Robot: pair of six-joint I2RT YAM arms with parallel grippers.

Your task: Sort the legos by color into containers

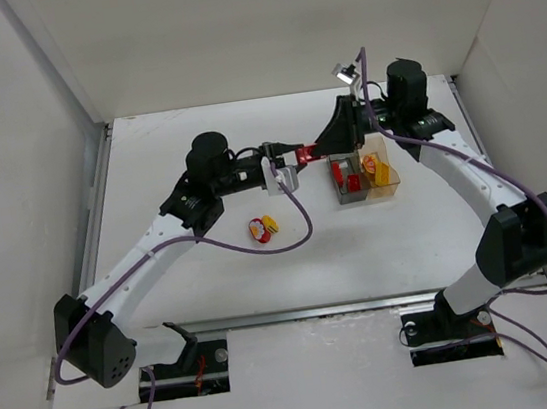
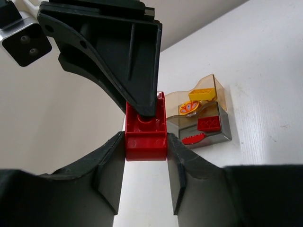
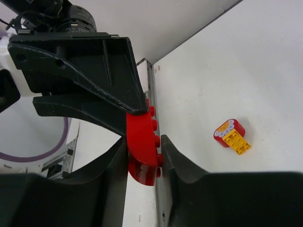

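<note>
A: What lies on the white counter (image 1: pixel 213 283)?
B: Two loose legos, touching: one round red brick (image 1: pixel 256 230) and one yellow brick (image 1: pixel 270 225).
A: And the arms?
B: The left gripper (image 2: pixel 146 142) clamps one red brick (image 2: pixel 147 124) just left of the boxes. The right gripper (image 3: pixel 144 147) is closed on that same brick from the other side.
A: The boxes?
B: Two, joined. The grey box (image 1: pixel 339 194) has two red pieces and the amber box (image 1: pixel 390 186) two yellow.

Loose legos (image 1: pixel 263 228) left of containers (image 1: pixel 390 187) — other legos (image 1: pixel 353 183) inside
</note>
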